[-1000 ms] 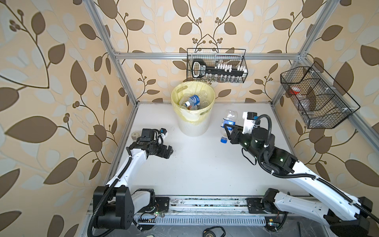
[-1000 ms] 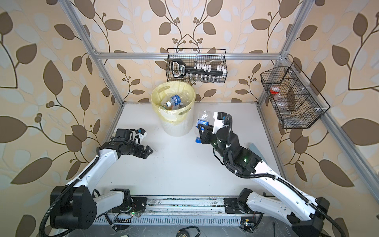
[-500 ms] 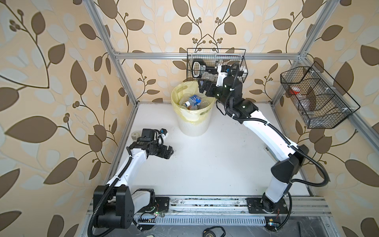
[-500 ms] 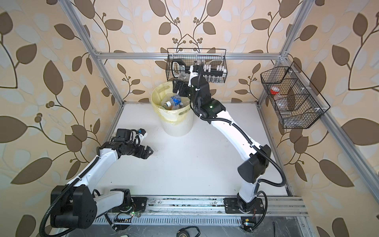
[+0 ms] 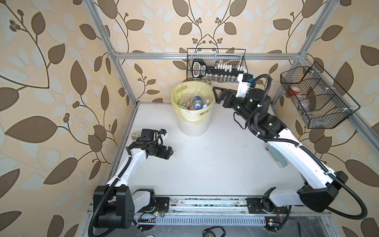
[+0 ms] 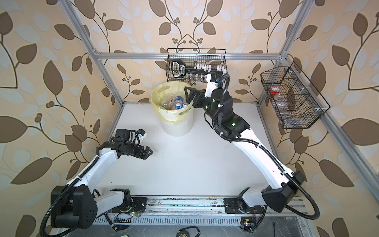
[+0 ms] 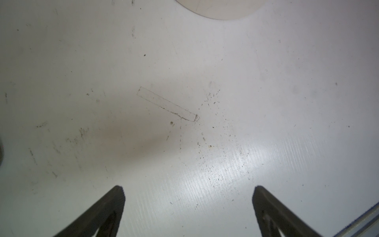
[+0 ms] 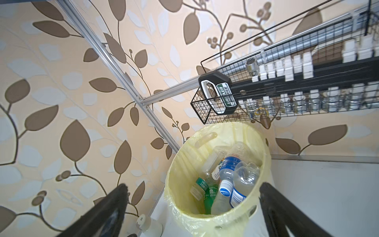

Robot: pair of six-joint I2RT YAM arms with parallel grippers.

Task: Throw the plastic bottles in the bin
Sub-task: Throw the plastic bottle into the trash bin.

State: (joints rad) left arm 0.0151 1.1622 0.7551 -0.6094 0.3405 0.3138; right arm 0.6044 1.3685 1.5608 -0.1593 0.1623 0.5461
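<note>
Looking down in both top views, the bin (image 5: 193, 127) (image 6: 177, 127) stood at the back of the white worktop (image 5: 215, 160), a ribbed white pail with a pale yellow bag folded over the rim. The plastic bottles (image 5: 196, 101) (image 6: 178, 102) were piled inside it, mostly clear ones with blue and white labels. From the right wrist camera you could also make out green ones lower in the pile (image 8: 227, 180).

The right arm (image 5: 287, 143) was stretched toward the back, with its jaws up at rim height just beside the bin, on the side facing the right wall. They were spread wide with nothing between them. The right wrist view showed both dark fingers (image 8: 114, 205) far apart, with the bin's open mouth (image 8: 180, 174) between them.

The left arm (image 5: 133, 160) was low over the worktop near the left edge, well apart from the bin. Same deal there: jaws wide open, fingers (image 7: 110, 205) holding nothing, just scuffed white surface under them, with a faint rectangular outline (image 7: 166, 103).

A black wire basket (image 8: 221, 118) hung on the back wall right above the bin, and another one (image 5: 320, 115) on the right wall.
</note>
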